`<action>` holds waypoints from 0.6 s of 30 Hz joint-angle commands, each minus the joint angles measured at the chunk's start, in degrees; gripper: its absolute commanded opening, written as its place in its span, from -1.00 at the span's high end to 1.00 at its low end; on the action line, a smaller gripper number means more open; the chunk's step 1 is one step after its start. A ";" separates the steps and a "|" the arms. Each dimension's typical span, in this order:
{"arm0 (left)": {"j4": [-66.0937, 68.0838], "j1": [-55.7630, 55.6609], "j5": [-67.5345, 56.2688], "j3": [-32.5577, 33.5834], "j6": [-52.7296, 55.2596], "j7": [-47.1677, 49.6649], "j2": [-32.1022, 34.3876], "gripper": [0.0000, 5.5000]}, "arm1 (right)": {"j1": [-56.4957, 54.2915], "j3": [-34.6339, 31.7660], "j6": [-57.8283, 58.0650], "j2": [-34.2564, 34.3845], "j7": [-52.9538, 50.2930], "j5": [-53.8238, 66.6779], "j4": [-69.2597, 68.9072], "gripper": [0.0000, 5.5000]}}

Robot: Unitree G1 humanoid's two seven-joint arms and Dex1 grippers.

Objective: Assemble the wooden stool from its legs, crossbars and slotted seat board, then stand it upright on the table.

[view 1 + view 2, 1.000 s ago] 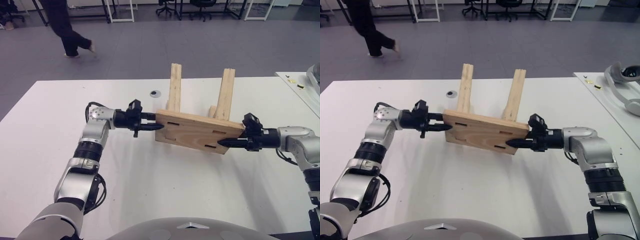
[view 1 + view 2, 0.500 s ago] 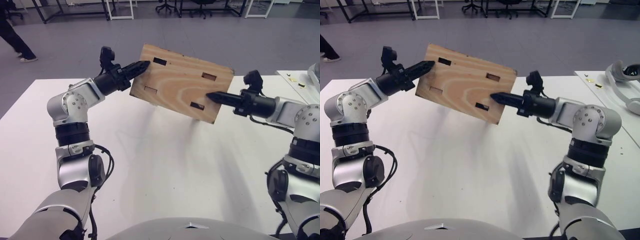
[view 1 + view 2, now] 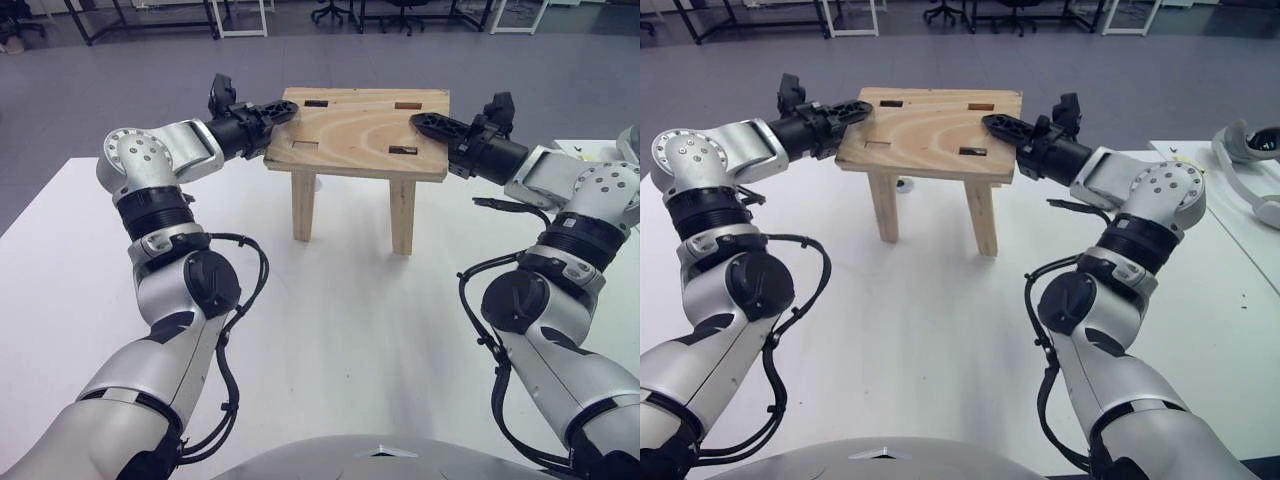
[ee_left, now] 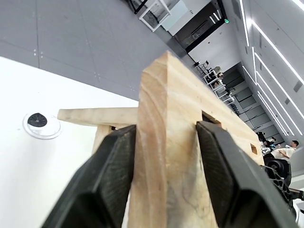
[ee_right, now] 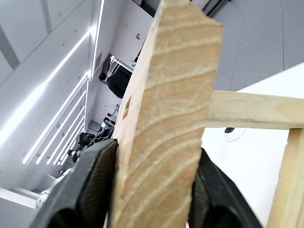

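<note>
Left eye view: the wooden stool [image 3: 352, 160] sits seat-up in the upper middle of the frame, over the white table [image 3: 330, 340]. Its seat board [image 3: 355, 128] is level, with four dark slots [image 3: 403, 150] on its top face. Two legs [image 3: 303, 205] point down below it toward the table. Whether their feet bear on the surface cannot be told.

The left gripper [image 3: 285, 112] comes in from the upper left and clamps the left edge of the seat board. The right gripper [image 3: 421, 124] comes in from the upper right and clamps the opposite edge. Each has one finger lying on the top face, near a slot.

In the left wrist view, the board's edge runs up the centre of the frame. The two black fingers [image 4: 107, 175] press flat against its two faces, closed to the thickness of the wood. A crossbar [image 4: 95, 115] shows beyond the left one, and a round cable port [image 4: 40, 122] lies on the table at mid-left.

In the right wrist view, the board's end grain fills the centre, and that gripper's fingers [image 5: 92, 185] pinch it from both sides in the lower part of the frame. A leg reaches to the right edge, above a crossbar.
</note>
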 commanded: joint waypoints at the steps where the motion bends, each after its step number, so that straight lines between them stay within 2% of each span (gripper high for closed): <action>1: 16.06 -2.18 4.87 -0.84 2.70 11.69 -4.54 0.28 | 1.22 -0.67 -8.94 -0.14 -28.06 -16.95 14.64 0.30; 4: 20.94 -2.51 3.61 1.41 -3.28 16.22 -4.42 0.28 | 3.70 -3.78 -15.39 0.19 -34.37 -15.97 20.88 0.30; 6: 23.61 -1.91 3.59 0.20 -5.48 16.18 -3.93 0.28 | 4.79 -4.29 -19.20 0.07 -36.38 -14.47 23.84 0.30; 10: 26.54 -1.33 2.98 -1.05 -9.61 15.81 -3.95 0.23 | 4.39 -3.20 -23.03 -1.31 -34.44 -11.27 26.92 0.30; 11: 26.81 -1.48 3.00 -1.90 -10.11 14.82 -3.76 0.18 | 4.23 -2.47 -23.63 -1.74 -33.40 -10.62 27.06 0.17; 14: 27.62 -1.86 2.76 -3.48 -11.70 12.90 -2.46 -0.02 | 3.52 -0.38 -24.47 -3.49 -30.85 -7.70 28.52 -0.04; 18: 26.53 -1.72 1.82 -6.23 -12.01 9.03 2.34 -0.32 | 2.62 1.37 -23.31 -7.33 -27.42 -3.35 30.89 -0.38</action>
